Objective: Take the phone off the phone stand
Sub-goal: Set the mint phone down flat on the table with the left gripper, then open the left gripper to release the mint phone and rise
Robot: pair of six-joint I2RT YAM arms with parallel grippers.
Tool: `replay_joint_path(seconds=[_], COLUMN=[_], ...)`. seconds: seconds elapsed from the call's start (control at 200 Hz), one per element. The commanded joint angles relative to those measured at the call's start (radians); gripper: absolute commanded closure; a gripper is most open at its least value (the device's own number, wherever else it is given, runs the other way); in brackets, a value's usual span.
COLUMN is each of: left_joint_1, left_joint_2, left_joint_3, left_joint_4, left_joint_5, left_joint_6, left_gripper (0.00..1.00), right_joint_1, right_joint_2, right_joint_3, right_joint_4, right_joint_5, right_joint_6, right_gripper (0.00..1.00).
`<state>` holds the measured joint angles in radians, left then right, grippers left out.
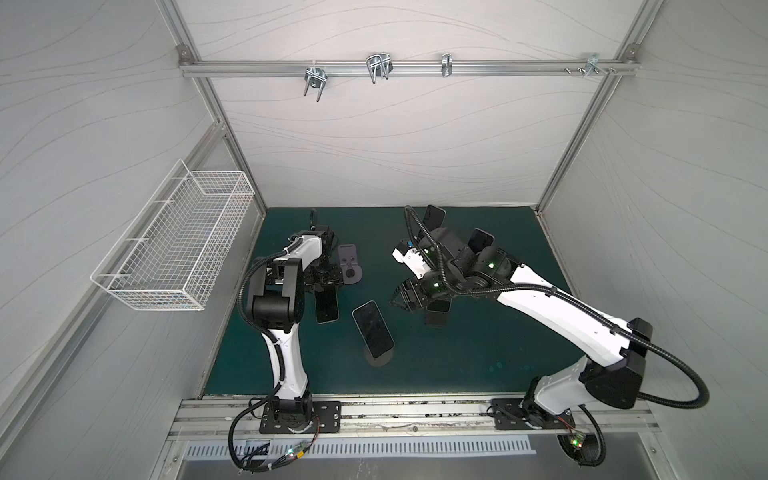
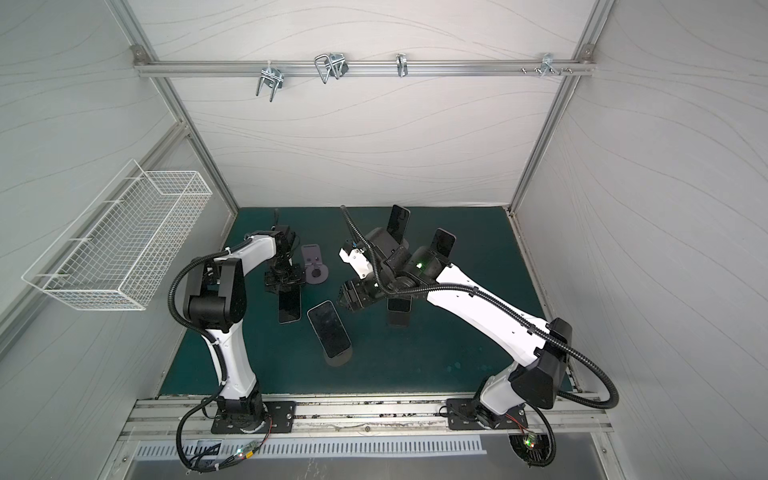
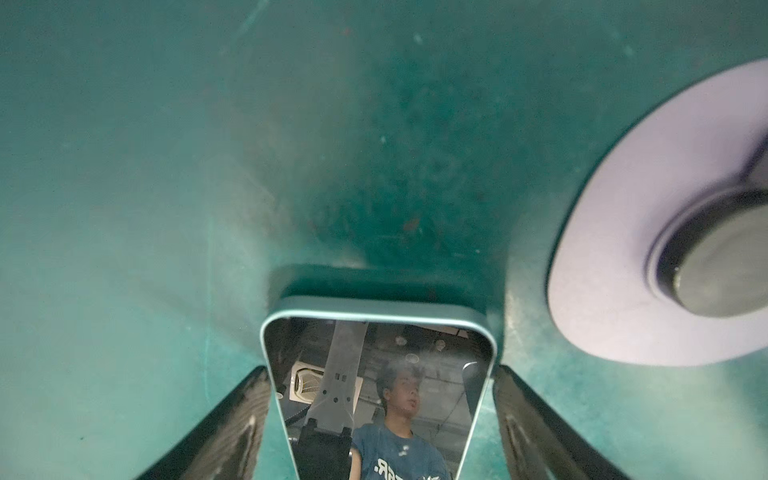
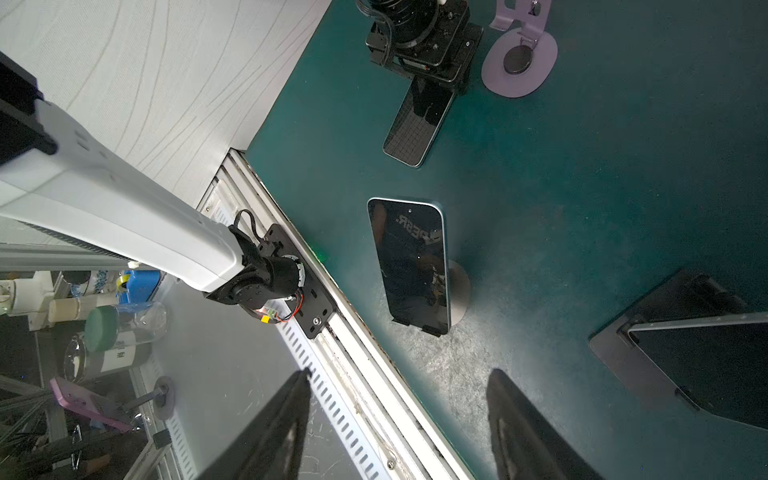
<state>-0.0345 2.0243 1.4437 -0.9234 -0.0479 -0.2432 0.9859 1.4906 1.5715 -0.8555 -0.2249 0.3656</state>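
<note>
A light-blue phone lies flat on the green mat. My left gripper stands open over its far end, a finger on each side with a thin gap to each edge. Beside it is an empty purple phone stand. Another phone leans on a round-based stand in the middle of the mat. My right gripper hangs open and empty to the right of that phone.
More phones stand upright on stands at the back right, and one sits under the right arm. A white wire basket hangs on the left wall. A metal rail runs along the mat's front edge.
</note>
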Motion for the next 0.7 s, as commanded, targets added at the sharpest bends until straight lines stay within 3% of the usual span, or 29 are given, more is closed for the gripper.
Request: replay_joint_path(seconds=[0.0,0.695], left_joint_1=[0.010,0.012], left_joint_2=[-0.016,-0.157], left_joint_3=[0.039,0.085], left_joint_4=[-0.003,-0.080], left_joint_5=[0.008,0.004], left_joint_6=[-0.002,-0.003], left_gripper=[0.15,0.15], right_joint_1=[-0.005,0.036], right_joint_2=[0.005,-0.055], right_joint_3=[0.042,0.067], right_joint_4=[-0.029,-0.067], right_joint_5=[0.005,0.044], right_joint_6=[-0.011,0.024], right_gripper=[0.32,0.32])
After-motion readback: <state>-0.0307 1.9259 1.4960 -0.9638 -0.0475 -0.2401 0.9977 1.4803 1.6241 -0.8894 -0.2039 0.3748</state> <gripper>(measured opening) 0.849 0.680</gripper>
